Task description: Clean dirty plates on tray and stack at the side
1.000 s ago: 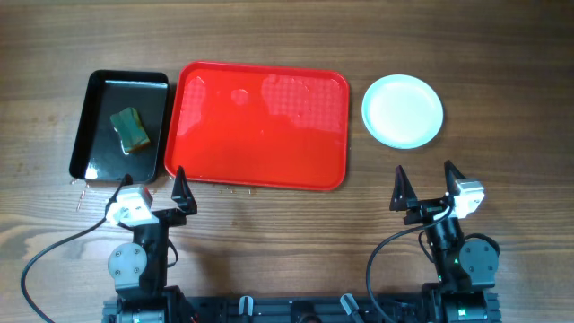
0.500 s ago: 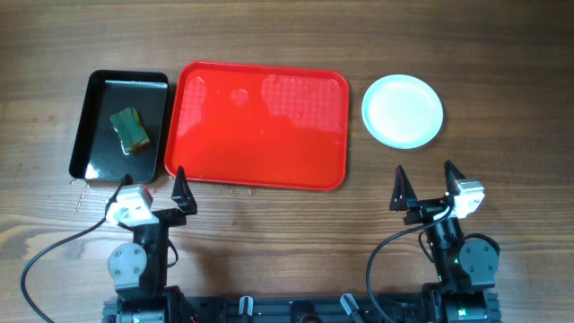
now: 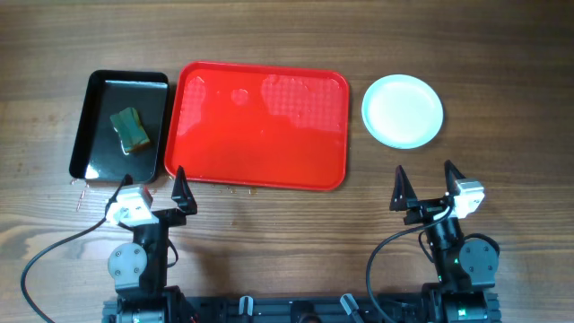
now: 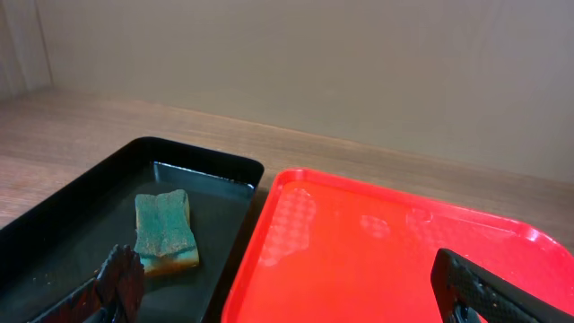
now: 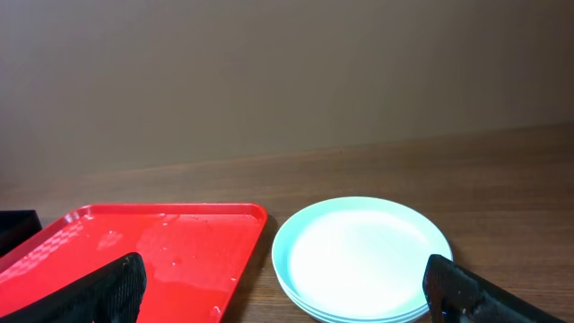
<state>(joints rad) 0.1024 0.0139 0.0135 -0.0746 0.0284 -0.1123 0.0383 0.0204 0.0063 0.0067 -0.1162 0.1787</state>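
The white plates (image 3: pixel 403 110) sit in one stack on the wood to the right of the red tray (image 3: pixel 260 126); the stack also shows in the right wrist view (image 5: pixel 360 258). The tray holds no plates and shows wet patches in the left wrist view (image 4: pixel 377 260) and in the right wrist view (image 5: pixel 143 247). My left gripper (image 3: pixel 151 186) is open and empty near the table's front edge, below the tray's left corner. My right gripper (image 3: pixel 424 182) is open and empty in front of the plate stack.
A smaller black tray (image 3: pixel 108 130) lies left of the red tray with a green sponge (image 3: pixel 130 127) in it, also seen in the left wrist view (image 4: pixel 166 231). Bare wooden table surrounds everything.
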